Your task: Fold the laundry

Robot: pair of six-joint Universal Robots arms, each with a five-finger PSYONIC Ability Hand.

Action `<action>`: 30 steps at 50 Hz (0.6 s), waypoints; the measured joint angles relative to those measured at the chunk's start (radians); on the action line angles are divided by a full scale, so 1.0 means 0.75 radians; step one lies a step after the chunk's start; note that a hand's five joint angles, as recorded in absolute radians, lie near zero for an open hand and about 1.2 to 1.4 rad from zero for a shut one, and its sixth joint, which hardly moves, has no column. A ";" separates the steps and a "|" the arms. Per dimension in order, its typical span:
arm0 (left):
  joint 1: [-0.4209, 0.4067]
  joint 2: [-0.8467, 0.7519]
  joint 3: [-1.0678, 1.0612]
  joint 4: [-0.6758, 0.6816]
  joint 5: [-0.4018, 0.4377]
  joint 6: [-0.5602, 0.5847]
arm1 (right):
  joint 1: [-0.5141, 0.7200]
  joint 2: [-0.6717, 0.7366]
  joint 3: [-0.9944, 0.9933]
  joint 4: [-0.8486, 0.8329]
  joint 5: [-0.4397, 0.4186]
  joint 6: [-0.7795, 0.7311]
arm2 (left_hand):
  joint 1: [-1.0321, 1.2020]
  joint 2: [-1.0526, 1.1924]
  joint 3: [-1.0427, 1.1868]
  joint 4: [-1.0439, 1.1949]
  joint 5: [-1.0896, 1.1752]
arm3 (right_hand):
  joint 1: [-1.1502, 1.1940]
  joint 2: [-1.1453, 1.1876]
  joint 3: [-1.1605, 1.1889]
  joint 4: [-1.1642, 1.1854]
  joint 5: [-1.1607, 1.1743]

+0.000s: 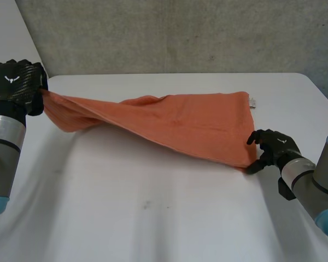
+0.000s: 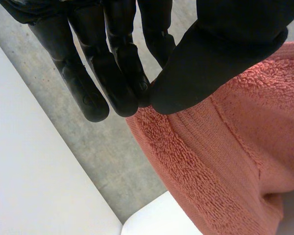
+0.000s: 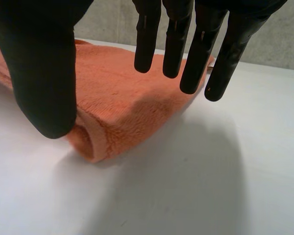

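Across the tabletop (image 1: 153,218) stretches the orange towel (image 1: 191,123): the left hand (image 1: 15,82) pinches its raised far-left corner between thumb and fingers (image 2: 120,73), likely to carry it over. The right hand (image 1: 273,148), fingers bent and half open, hovers at the near-right corner, probably to anchor it.

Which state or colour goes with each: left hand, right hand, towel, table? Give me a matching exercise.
Things:
1. left hand
2. right hand
3. towel
4. table

States:
A. half open, at the towel corner lying on the table
B. white
C. pinching the towel's lifted end
D. orange

Pairs: 1-C, 2-A, 3-D, 4-B
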 measured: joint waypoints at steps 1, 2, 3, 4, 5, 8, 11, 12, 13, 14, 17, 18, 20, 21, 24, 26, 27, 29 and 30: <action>0.000 0.000 0.000 0.000 0.000 0.000 | 0.000 0.000 0.000 0.000 0.000 0.000 | 0.000 0.000 0.000 0.000 0.000 | 0.000 0.000 0.000 0.000 0.000; 0.001 0.002 0.000 0.000 0.000 -0.003 | 0.000 0.008 -0.007 -0.003 0.001 -0.001 | 0.000 0.000 0.000 0.000 0.000 | 0.012 0.014 0.015 0.013 0.013; 0.002 0.002 0.000 0.000 0.000 -0.006 | 0.000 0.019 -0.015 -0.004 0.002 -0.002 | 0.000 0.000 0.000 0.000 0.000 | 0.018 0.021 0.021 0.021 0.020; 0.003 0.002 0.001 0.000 0.000 -0.009 | 0.000 0.033 -0.024 -0.004 0.004 -0.003 | 0.000 0.000 0.000 0.000 0.000 | 0.030 0.037 0.036 0.036 0.035; 0.004 0.002 0.001 0.000 0.001 -0.011 | 0.000 0.044 -0.030 -0.003 0.005 -0.004 | 0.000 0.000 0.000 0.000 0.000 | 0.032 0.039 0.039 0.040 0.038; 0.006 0.001 0.002 0.001 0.001 -0.012 | 0.001 0.064 -0.039 -0.001 0.006 -0.005 | 0.000 0.000 0.000 0.000 0.000 | 0.032 0.039 0.040 0.041 0.040; 0.008 -0.001 0.004 0.001 0.002 -0.012 | 0.001 0.082 -0.046 0.003 0.008 -0.002 | 0.000 0.000 0.000 0.000 0.000 | 0.032 0.039 0.040 0.041 0.040; 0.008 -0.001 0.004 0.002 0.002 -0.012 | 0.001 0.084 -0.046 0.004 0.008 -0.001 | 0.000 0.000 0.000 0.000 0.000 | 0.032 0.039 0.040 0.041 0.040; 0.008 -0.002 0.005 0.002 0.002 -0.012 | 0.002 0.086 -0.047 0.005 0.008 0.000 | 0.000 0.000 0.000 0.000 0.000 | 0.032 0.039 0.040 0.041 0.040; 0.008 -0.002 0.007 0.002 0.002 -0.011 | 0.002 0.088 -0.048 0.005 0.008 0.002 | 0.000 0.000 0.000 0.000 0.000 | 0.032 0.039 0.040 0.041 0.040; 0.008 -0.002 0.010 0.002 0.002 -0.011 | 0.002 0.089 -0.050 0.004 0.008 0.004 | 0.000 0.000 0.000 0.000 0.000 | 0.032 0.039 0.040 0.041 0.041; 0.008 -0.002 0.011 0.002 0.002 -0.012 | 0.002 0.090 -0.052 0.004 0.008 0.004 | 0.000 0.000 0.000 0.000 0.000 | 0.032 0.039 0.040 0.041 0.041; 0.008 -0.002 0.013 0.002 0.002 -0.012 | 0.002 0.096 -0.060 0.003 0.008 0.005 | 0.000 0.000 0.000 0.000 0.000 | 0.036 0.042 0.046 0.047 0.046; 0.008 -0.002 0.015 0.002 0.002 -0.012 | 0.002 0.100 -0.066 0.003 0.009 0.005 | 0.000 0.000 0.000 0.000 0.000 | 0.049 0.058 0.059 0.060 0.058; 0.008 -0.002 0.016 0.002 0.002 -0.012 | 0.002 0.108 -0.074 0.002 0.010 0.004 | 0.000 0.000 0.000 0.000 0.000 | 0.092 0.095 0.097 0.098 0.092; 0.008 -0.002 0.016 0.001 0.001 -0.012 | 0.002 0.116 -0.081 0.001 0.013 0.004 | 0.000 0.000 0.000 0.000 0.000 | 0.349 0.406 0.397 0.391 0.379; 0.008 -0.002 0.016 0.001 0.001 -0.013 | 0.002 0.119 -0.084 -0.001 0.017 0.003 | 0.000 0.000 0.000 0.000 0.000 | 0.415 0.480 0.474 0.466 0.451; 0.008 -0.002 0.016 0.001 0.001 -0.013 | 0.001 0.119 -0.086 -0.006 0.028 0.003 | 0.000 0.000 0.000 0.000 0.000 | 0.640 0.748 0.732 0.737 0.711; 0.009 -0.002 0.016 0.000 0.001 -0.013 | 0.000 0.117 -0.087 -0.010 0.036 0.003 | 0.000 0.000 0.000 0.000 0.000 | 0.655 0.766 0.758 0.756 0.730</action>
